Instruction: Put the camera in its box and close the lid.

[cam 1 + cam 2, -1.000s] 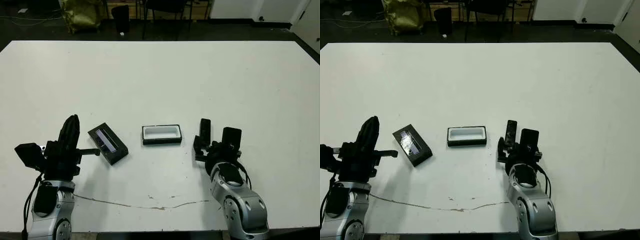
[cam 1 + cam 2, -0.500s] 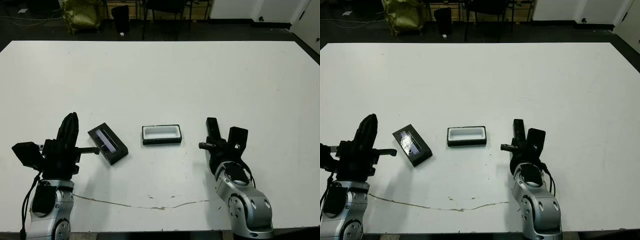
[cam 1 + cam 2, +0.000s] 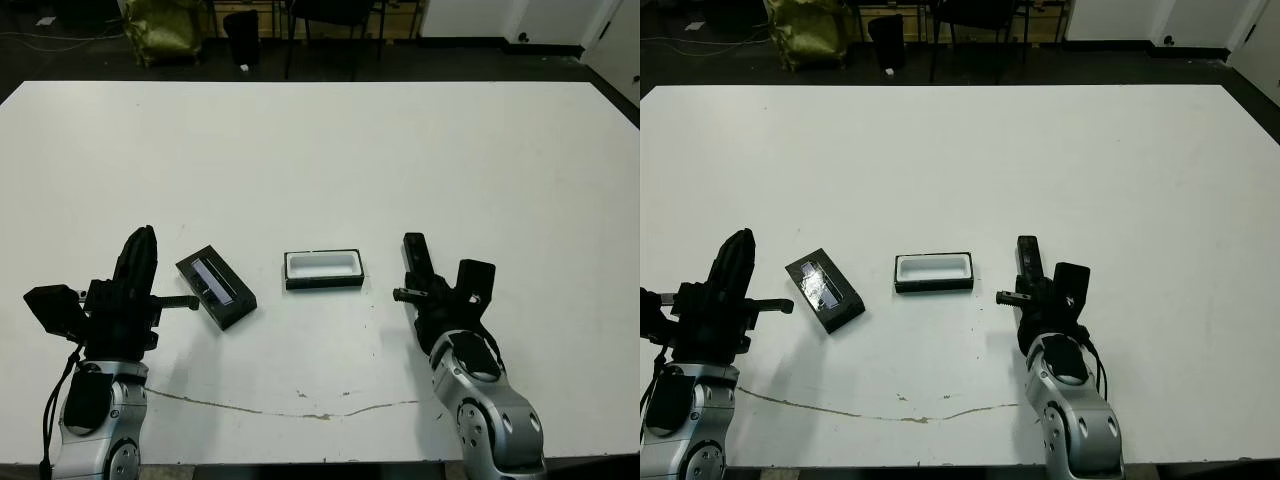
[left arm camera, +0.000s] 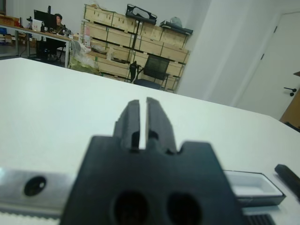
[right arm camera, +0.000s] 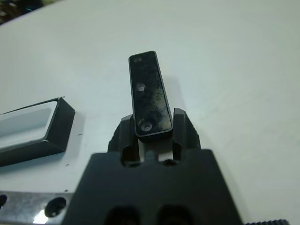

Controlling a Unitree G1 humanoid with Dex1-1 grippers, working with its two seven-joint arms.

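one camera point(image 5: 149, 96) in right gripper point(image 5: 152, 129)

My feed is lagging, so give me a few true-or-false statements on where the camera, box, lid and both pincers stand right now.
1. The right pincer is shut on the camera. True.
2. The camera already lies in the box. False: the box shows only its white lining, and the camera is held to the box's right.
3. The lid lies on the table to the left of the box, apart from it. True.
4. The left pincer holds the lid. False: its fingers are shut on nothing, and the lid lies free beside it.
5. The lid sits square with the box. False: it lies at an angle to it.
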